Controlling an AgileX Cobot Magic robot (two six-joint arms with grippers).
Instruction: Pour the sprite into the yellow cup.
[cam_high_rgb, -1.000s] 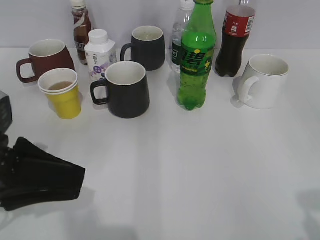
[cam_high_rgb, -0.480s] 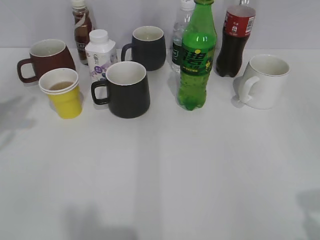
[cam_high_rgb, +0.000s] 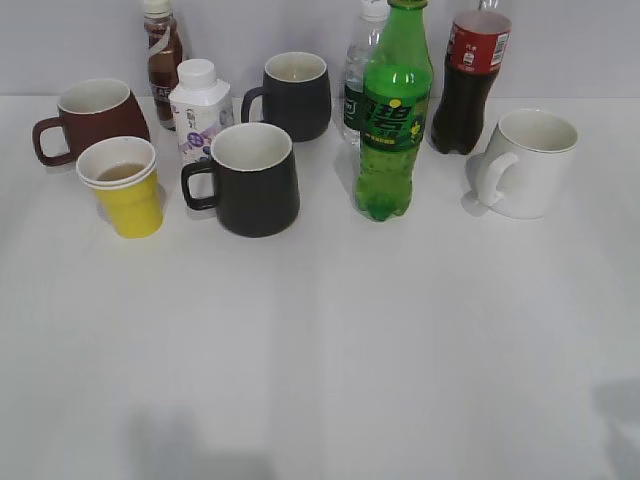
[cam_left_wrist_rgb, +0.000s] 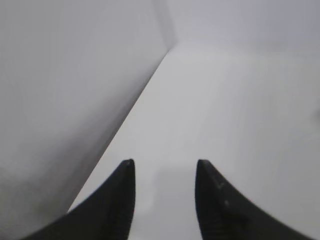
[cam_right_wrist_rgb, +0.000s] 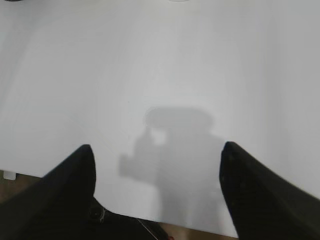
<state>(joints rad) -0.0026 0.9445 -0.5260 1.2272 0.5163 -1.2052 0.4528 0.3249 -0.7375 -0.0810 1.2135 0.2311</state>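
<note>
The sprite (cam_high_rgb: 394, 110), a tall green bottle with a green cap and dark label, stands upright at the back middle of the white table (cam_high_rgb: 330, 350). The yellow cup (cam_high_rgb: 123, 186) stands at the left with a little brownish liquid inside. Neither gripper shows in the exterior view. In the left wrist view my left gripper (cam_left_wrist_rgb: 164, 165) is open and empty over bare table next to a wall. In the right wrist view my right gripper (cam_right_wrist_rgb: 156, 150) is wide open and empty over the table's near edge.
Around the sprite stand a black mug (cam_high_rgb: 252, 179), a second dark mug (cam_high_rgb: 296, 95), a brown mug (cam_high_rgb: 92, 114), a white mug (cam_high_rgb: 527, 162), a cola bottle (cam_high_rgb: 470, 80), a clear water bottle (cam_high_rgb: 357, 80), a small white bottle (cam_high_rgb: 200, 105) and a brown drink bottle (cam_high_rgb: 162, 55).
The left gripper, seen at the lower left one second ago, has drawn out of the exterior view. The objects on the table have not moved.
</note>
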